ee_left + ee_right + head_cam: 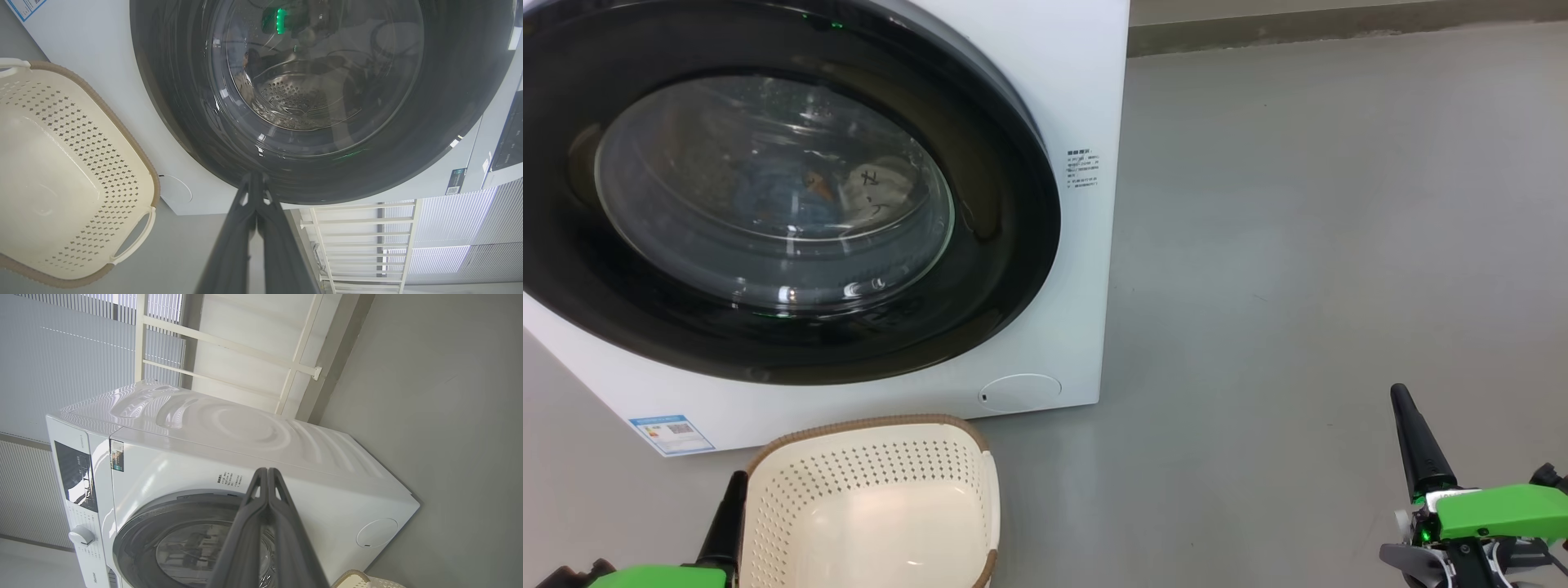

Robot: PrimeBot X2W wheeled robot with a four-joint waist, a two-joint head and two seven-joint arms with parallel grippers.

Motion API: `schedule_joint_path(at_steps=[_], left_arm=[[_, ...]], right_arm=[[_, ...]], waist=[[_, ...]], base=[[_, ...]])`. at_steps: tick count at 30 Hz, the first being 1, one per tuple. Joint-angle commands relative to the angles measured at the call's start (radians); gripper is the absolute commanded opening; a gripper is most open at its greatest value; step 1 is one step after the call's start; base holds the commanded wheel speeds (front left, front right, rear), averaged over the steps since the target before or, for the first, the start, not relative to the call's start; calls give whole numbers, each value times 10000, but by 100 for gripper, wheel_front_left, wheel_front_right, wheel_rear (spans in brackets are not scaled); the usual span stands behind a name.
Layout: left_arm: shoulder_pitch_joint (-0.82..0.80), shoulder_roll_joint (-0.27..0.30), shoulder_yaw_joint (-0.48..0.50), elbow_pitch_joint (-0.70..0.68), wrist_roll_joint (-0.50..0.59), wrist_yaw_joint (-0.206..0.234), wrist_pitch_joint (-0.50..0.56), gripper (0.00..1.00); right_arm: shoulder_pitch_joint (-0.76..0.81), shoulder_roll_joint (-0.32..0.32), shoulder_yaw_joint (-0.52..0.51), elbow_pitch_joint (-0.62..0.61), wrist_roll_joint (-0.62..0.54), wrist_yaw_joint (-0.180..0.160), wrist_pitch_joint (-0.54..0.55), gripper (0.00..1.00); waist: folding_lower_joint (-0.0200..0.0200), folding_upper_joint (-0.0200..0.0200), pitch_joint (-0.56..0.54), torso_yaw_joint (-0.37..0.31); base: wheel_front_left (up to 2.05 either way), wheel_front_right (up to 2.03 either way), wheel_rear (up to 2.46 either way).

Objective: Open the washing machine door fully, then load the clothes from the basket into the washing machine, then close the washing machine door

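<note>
The washing machine door [768, 196] looks shut, with the clothes [874, 192] behind its glass and the basket [866, 465] empty on the floor before it. The left gripper [255, 177] and right gripper [267, 473] hang clear of the door, fingers pressed together on nothing. If the latch hasn't caught, the door could drift open.

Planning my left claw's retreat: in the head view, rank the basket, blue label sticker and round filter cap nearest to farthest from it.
1. The basket, right beside the left claw.
2. The blue label sticker, just ahead, low left on the washing machine.
3. The round filter cap, low right on it.
</note>
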Motion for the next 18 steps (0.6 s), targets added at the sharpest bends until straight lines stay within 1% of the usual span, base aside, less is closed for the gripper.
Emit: schedule_joint_path(at_steps=[1, 18], left_arm=[[-494, 139, 260, -177, -254, -23, 90, 0], [-671, 20, 279, -68, -1800, -25, 563, 0]], right_arm=[[-93, -22, 97, -338, 317, -61, 80, 0], [-29, 92, -143, -465, 1908, -71, 543, 0]], waist=[[0, -1, -15, 0], [-1, -1, -180, -6]], base=[[0, 0, 0], [0, 0, 0]])
